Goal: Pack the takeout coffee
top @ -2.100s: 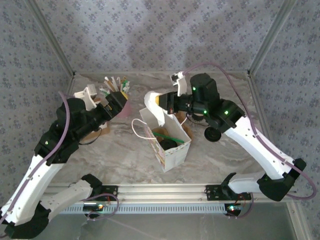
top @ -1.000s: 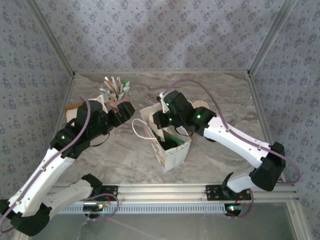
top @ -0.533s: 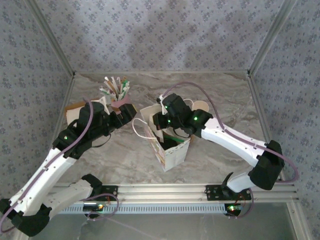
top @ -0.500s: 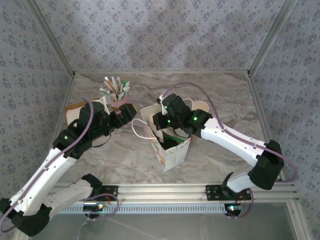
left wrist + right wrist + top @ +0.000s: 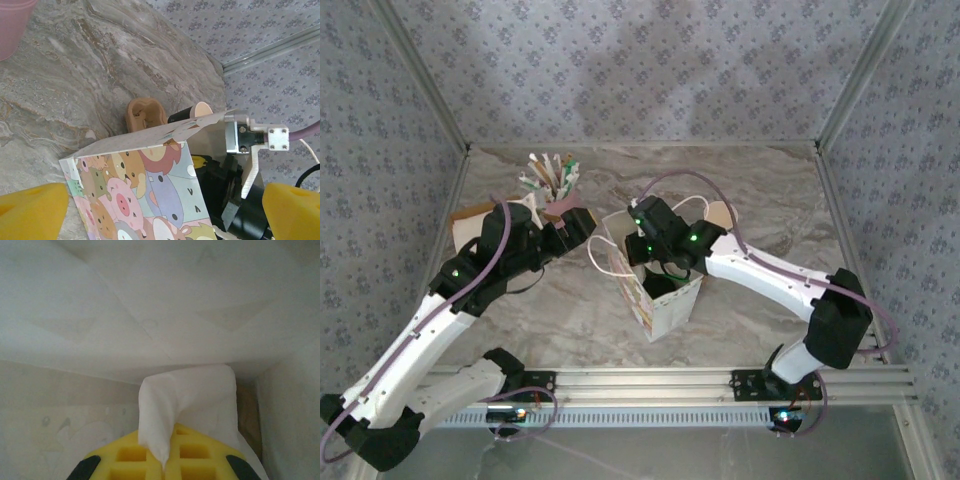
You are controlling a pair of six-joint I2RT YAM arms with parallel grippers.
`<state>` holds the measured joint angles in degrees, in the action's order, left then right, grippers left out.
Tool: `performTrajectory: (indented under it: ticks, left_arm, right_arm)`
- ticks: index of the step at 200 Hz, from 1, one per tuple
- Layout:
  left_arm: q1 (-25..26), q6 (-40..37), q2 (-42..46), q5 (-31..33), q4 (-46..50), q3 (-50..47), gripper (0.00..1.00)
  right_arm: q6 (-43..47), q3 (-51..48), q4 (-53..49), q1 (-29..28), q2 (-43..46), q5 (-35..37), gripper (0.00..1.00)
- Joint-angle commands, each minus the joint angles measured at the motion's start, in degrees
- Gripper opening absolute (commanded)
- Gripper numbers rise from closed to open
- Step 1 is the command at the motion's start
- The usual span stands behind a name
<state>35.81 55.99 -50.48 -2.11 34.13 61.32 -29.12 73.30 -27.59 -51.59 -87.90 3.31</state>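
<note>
My right pincer [image 5: 165, 455] is clamped narrow on a white napkin [image 5: 190, 400], whose folded end stands up out of my yellow pads [image 5: 130, 455]. Around it are the white inner walls of the paper bag [image 5: 665, 312]. From above, this pincer is down inside the bag's open mouth, with the arm reaching in over the top from the right. Low in the bag, to the right of the napkin, the right wrist view shows a thin tan strip [image 5: 247, 415]. I cannot tell whether that is the takeout coffee. From above, the bag's mouth under my arm is too dark to read.

My left pincer [image 5: 580, 228] is spread wide and holds nothing. Its 2 pads sit at the bottom corners of the left wrist view, with the bag's cartoon-animal side between them and apart from both. It hangs between the bag and the pink cup of straws [image 5: 560, 195], just beside the cup.

Beyond the bag, on the marble desk [image 5: 550, 295], a dark-walled cup [image 5: 186, 113] with a cream inside peeks over the bag's flap. Just beside it is a light tan piece [image 5: 145, 114] that I cannot identify.
</note>
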Motion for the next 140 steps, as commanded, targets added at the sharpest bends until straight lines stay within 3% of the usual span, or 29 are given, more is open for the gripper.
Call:
performTrajectory:
  ticks: [1, 73, 140]
  left_arm:
    - [0.5, -0.4, -0.4, -0.8, -1.6, -0.1, 1.0]
    - [0.4, -0.6, -0.7, -1.1, -1.6, 0.8, 0.99]
    - [0.5, -1.6, -0.7, -1.4, -0.3, 2.5, 0.99]
  right_arm:
    - [-0.8, 2.8, -2.4, -0.3, -0.9, 1.7, 0.1]
    - [0.6, 6.6, -5.6, -0.4, 1.3, 1.3, 0.35]
    - [1.4, 8.0, -8.8, -0.1, 5.6, 0.9, 0.46]
